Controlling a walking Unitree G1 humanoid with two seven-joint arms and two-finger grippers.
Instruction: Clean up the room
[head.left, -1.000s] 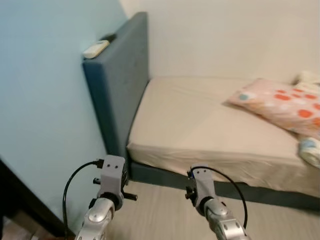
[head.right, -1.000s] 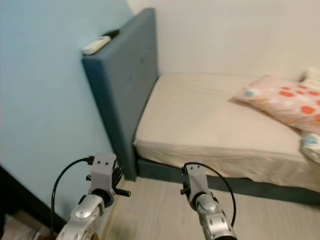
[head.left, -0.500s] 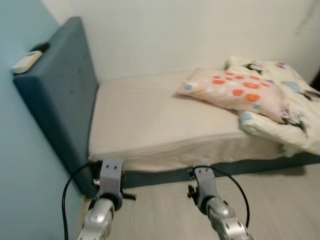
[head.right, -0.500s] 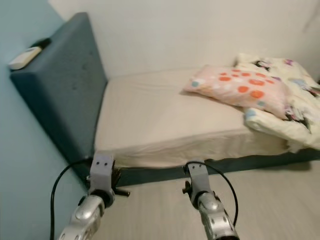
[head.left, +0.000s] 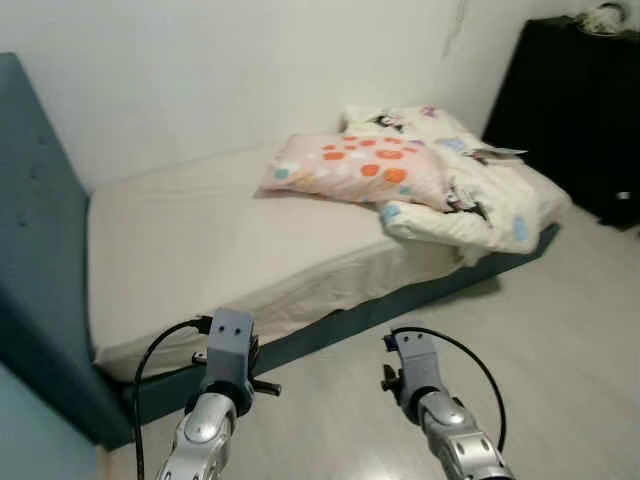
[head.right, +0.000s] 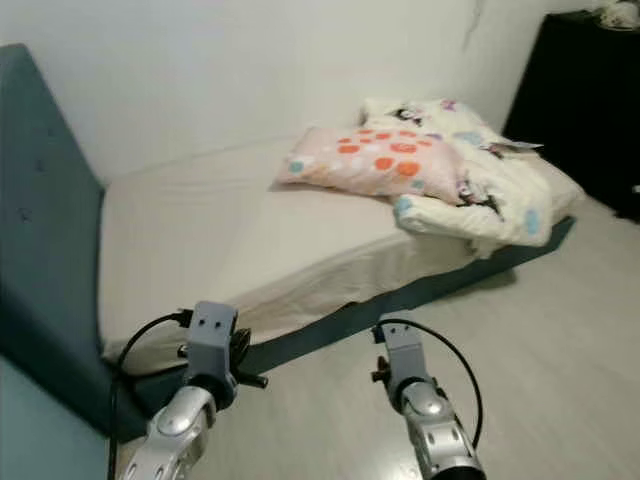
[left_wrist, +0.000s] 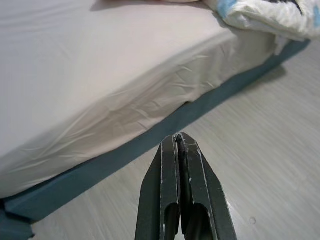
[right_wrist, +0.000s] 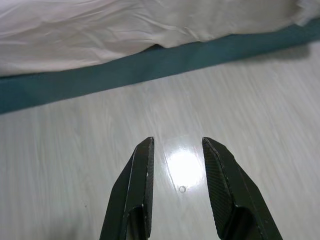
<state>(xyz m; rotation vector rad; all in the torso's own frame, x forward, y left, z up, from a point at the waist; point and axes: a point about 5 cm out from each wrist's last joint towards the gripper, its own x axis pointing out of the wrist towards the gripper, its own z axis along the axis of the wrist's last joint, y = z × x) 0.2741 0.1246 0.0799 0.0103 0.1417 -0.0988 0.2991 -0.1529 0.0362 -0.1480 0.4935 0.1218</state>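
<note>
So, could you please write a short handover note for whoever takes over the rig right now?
Left gripper: shut, empty, held low over the floor by the bed.
Right gripper: open, empty, also above the floor.
On the bed: a spotted pillow lying mid-mattress, a crumpled blanket bunched at the far end and hanging over the edge. A dark cabinet stands beyond.
Done: nothing handled as far as visible.
Left: probably straighten the blanket and pillow.
</note>
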